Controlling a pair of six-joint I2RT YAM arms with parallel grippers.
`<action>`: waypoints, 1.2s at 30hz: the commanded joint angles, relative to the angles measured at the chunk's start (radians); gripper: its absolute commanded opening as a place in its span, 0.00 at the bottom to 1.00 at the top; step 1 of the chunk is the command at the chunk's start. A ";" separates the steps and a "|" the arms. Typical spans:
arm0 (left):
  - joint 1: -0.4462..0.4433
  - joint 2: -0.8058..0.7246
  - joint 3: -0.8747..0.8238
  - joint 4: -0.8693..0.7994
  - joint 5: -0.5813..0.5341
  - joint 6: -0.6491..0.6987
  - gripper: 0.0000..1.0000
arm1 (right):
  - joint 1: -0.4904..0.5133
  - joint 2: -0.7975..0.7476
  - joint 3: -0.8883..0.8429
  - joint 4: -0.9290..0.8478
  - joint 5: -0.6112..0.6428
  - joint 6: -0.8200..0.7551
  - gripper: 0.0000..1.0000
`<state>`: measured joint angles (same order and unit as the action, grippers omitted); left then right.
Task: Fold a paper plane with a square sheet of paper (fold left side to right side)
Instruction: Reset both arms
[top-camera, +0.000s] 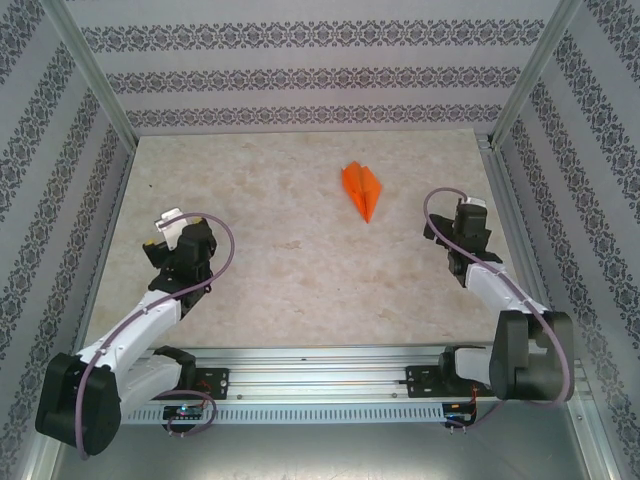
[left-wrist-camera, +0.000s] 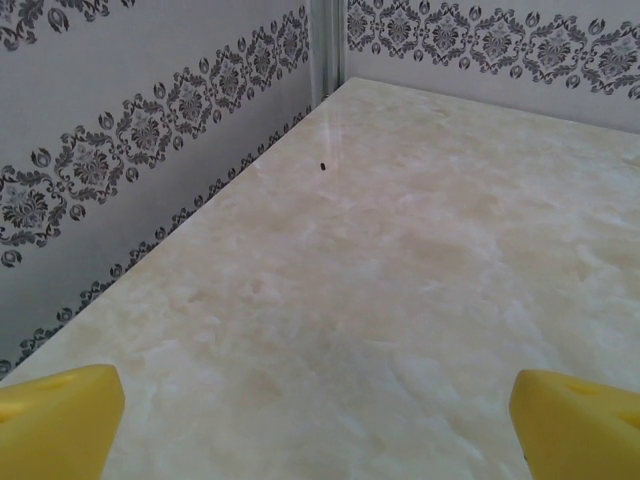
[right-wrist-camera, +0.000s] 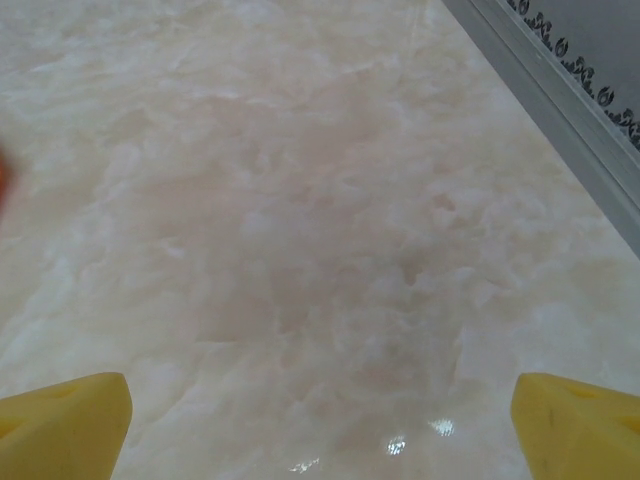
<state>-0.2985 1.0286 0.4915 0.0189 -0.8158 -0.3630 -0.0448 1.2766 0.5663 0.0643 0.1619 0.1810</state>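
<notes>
Right tool (top-camera: 468, 210) released, empty; left tool (top-camera: 162, 228) same. Paper plane (top-camera: 362, 190) folded, lying flat on desk (top-camera: 280, 270), far centre-right, nose toward bases, apart from both. Looks finished: keep clear, retract high, avoid snagging. Glossy marble-look top, slippery for paper; patterned walls (top-camera: 300, 70), metal posts (top-camera: 94, 75).

paper plane (top-camera: 362, 189): bright plain orange
table (top-camera: 270, 260): pale beige, marbled with cream veins
walls (top-camera: 300, 75): light grey, bands of dark damask ornament
left gripper (left-wrist-camera: 320, 428): yellow fingertips
right gripper (right-wrist-camera: 320, 428): yellow fingertips
left arm (top-camera: 135, 330): white links, black joints
right arm (top-camera: 495, 290): white links, black joints
cables (top-camera: 231, 245): dull purple
rail (top-camera: 320, 365): silver
</notes>
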 joint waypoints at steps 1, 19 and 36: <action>0.039 0.046 -0.041 0.237 0.036 0.146 1.00 | -0.018 0.083 -0.055 0.387 -0.047 -0.020 0.98; 0.146 0.481 -0.156 0.941 0.482 0.387 1.00 | -0.002 0.255 -0.246 0.975 -0.063 -0.120 0.98; 0.199 0.534 -0.102 0.861 0.585 0.362 1.00 | 0.026 0.256 -0.230 0.924 -0.110 -0.178 0.98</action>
<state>-0.1066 1.5692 0.3763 0.8303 -0.2497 -0.0044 -0.0406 1.5349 0.3187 0.9733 0.0582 0.0349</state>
